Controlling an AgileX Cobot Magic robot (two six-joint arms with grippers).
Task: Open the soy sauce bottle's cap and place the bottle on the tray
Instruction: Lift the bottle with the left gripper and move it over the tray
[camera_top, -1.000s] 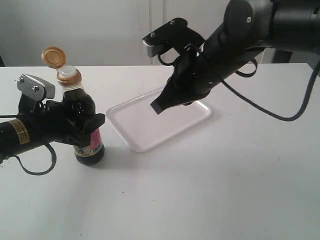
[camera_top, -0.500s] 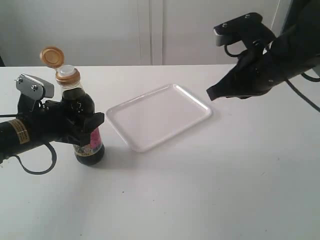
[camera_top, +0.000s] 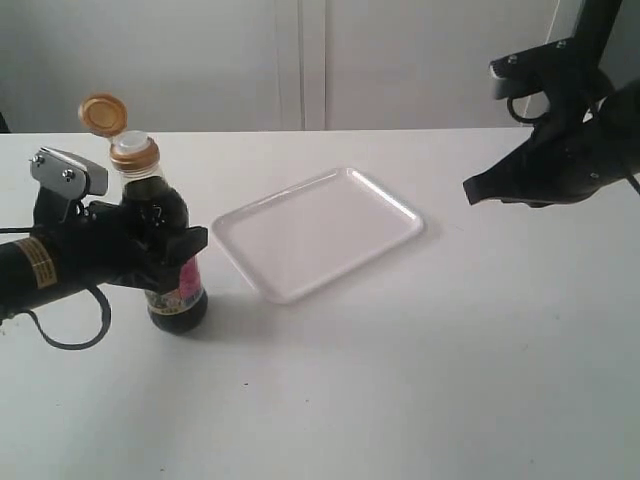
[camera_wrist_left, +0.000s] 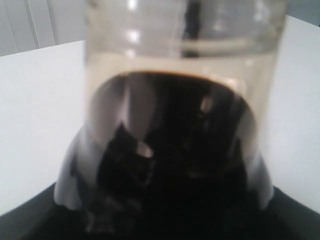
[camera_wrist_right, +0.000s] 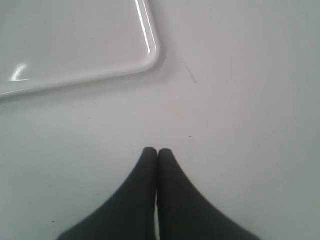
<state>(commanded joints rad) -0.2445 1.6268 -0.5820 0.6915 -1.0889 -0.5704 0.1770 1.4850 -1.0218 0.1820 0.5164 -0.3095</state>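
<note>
The soy sauce bottle (camera_top: 172, 270) stands upright on the white table at the left, dark liquid inside, pink label low on its side. Its golden-tan cap (camera_top: 104, 113) is flipped up and back from the gold collar with a white spout (camera_top: 133, 150). My left gripper (camera_top: 165, 245) is shut on the bottle's body; in the left wrist view the bottle (camera_wrist_left: 175, 150) fills the picture. The white tray (camera_top: 317, 231) lies to the bottle's right with nothing on it. My right gripper (camera_top: 473, 190) hangs shut above the table, right of the tray, holding nothing; the right wrist view shows its fingertips (camera_wrist_right: 157, 152) pressed together near the tray's corner (camera_wrist_right: 145, 60).
The white table (camera_top: 400, 380) spreads bare in front and to the right. A pale wall with a vertical seam (camera_top: 302, 60) stands behind. The right arm's cable (camera_top: 632, 180) hangs at the far right edge.
My right arm has drawn back from over the tray to the far right, its gripper staying shut. The bottle, its flipped cap and my left gripper have barely moved.
</note>
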